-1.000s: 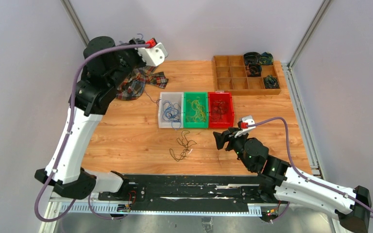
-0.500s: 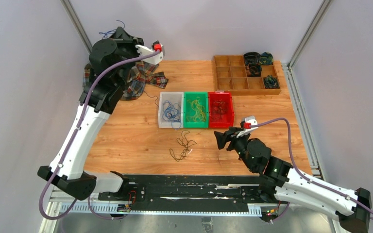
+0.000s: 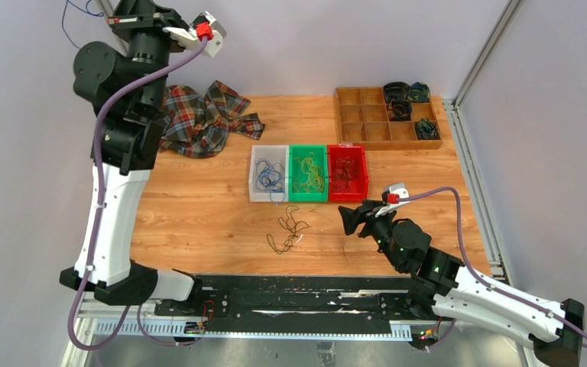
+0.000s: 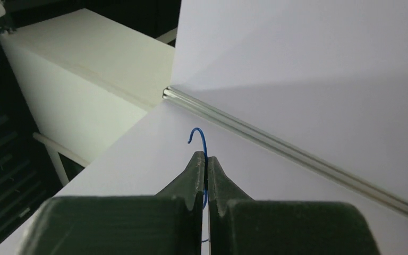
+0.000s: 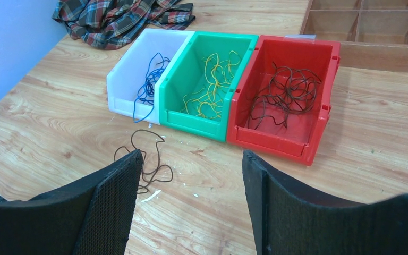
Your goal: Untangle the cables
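Since a second ago, the left arm [image 3: 115, 206] has swung up and back, off the plaid cloth [image 3: 202, 118] and high into the far left corner. The wooden table [image 3: 199, 218] fills the middle of the overhead view. The right arm [image 3: 458, 287] reaches low over its near right part. A wooden compartment tray [image 3: 349, 115] sits at the far right. Three bins stand side by side: white [image 5: 123, 101], green [image 5: 191, 121] and red [image 5: 268, 142], holding blue cables [image 5: 149, 87], yellow cables [image 5: 212, 90] and dark cables [image 5: 281, 95]. A loose dark cable [image 3: 287, 228] lies in front of the bins. The left gripper [image 4: 206, 162] is clenched on a thin blue cable [image 4: 201, 139], held in the air. The right gripper [image 5: 191, 156] is spread wide, grasping nothing, some way above the table.
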You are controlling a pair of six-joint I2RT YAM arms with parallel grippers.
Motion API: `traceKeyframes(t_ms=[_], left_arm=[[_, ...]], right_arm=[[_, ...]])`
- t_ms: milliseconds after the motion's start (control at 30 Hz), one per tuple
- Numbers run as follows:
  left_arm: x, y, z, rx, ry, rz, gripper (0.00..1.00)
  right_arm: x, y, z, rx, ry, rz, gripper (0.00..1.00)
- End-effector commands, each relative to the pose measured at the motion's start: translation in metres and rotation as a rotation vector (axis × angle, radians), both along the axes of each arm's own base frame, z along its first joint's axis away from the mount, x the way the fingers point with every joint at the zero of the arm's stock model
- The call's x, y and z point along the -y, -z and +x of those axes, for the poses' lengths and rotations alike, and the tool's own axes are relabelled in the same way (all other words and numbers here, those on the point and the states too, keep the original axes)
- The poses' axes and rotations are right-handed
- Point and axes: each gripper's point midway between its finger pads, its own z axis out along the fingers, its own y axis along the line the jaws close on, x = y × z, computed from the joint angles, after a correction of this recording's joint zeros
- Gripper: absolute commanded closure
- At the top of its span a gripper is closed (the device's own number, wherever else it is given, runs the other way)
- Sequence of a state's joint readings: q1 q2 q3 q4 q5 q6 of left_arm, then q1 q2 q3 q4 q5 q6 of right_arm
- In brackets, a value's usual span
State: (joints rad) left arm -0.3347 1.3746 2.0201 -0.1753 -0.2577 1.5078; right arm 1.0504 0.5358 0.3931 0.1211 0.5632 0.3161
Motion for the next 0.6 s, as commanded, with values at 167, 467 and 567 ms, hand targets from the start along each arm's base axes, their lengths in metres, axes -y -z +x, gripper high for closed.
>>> traceKeyframes(t_ms=[167, 467, 567], left_arm=[[0.079, 0.075, -0.022, -0.287, 0.520, -0.159, 0.99], [0.131, 0.189, -0.018, -0.642, 0.698, -0.341, 0.99], [0.152, 0.233, -0.019, -0.773, 0.733, -0.396, 1.00]], right_arm=[[0.004, 0.008, 0.004, -0.011, 0.031, -0.005, 0.31], [0.006, 0.010, 0.004, -0.020, 0.040, 0.000, 0.32], [0.007, 0.010, 0.004, -0.020, 0.045, 0.002, 0.32]])
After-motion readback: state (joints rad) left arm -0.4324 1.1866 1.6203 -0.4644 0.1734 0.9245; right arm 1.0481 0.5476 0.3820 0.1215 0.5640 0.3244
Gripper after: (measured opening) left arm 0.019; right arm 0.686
